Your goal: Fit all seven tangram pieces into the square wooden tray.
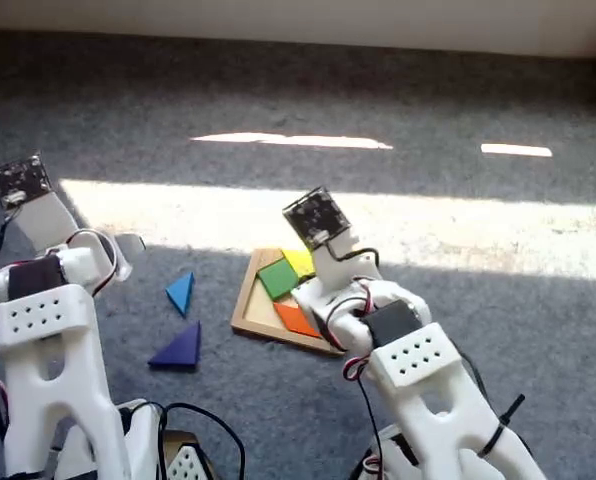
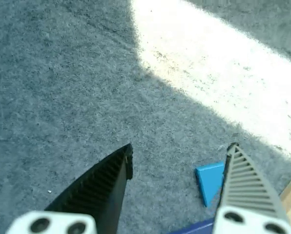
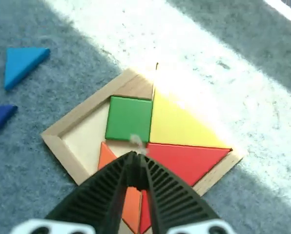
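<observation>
Wooden tray (image 1: 261, 312) on the grey worktop holds green, yellow and orange pieces; light-blue triangle (image 1: 181, 293) and dark-blue triangle (image 1: 178, 347) lie beside it. Left tool (image 2: 180, 146) gapes wide above the worktop. Right tool (image 3: 136, 156) is pinched closed over the tray.

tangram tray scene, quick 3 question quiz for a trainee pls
1. True or false: the green square lies inside the wooden tray.
2. Which piece lies on the carpet outside the tray? A) black square B) light blue triangle C) white triangle
3. Which gripper stands open?
Key: 1 true; 2 B; 3 the left gripper.
</observation>
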Robot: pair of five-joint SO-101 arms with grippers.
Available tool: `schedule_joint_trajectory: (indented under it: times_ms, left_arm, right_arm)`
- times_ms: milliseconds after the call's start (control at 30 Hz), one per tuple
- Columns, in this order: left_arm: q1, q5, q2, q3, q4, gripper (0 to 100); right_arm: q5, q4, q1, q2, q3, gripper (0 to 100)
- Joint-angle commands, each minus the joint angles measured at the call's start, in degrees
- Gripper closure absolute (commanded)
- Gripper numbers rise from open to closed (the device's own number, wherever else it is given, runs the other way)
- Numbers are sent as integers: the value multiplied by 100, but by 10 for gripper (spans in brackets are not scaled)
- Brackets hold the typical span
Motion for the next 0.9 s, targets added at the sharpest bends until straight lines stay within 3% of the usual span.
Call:
schedule_joint_trajectory:
  times_ms: [0, 300, 567, 867]
  left_arm:
    - [356, -967, -101, -1068, 923, 701]
    - [1587, -2259, 602, -796, 1231, 702]
    - [1771, -2312, 3371, -1771, 1231, 702]
    - [1736, -2312, 5596, -3240, 1292, 704]
  right_arm:
    - [-281, 40, 576, -233, -84, 989]
    - [-580, -725, 1569, -233, 101, 989]
    - [-651, -936, 1763, -233, 180, 989]
    - [-607, -936, 1763, -233, 180, 989]
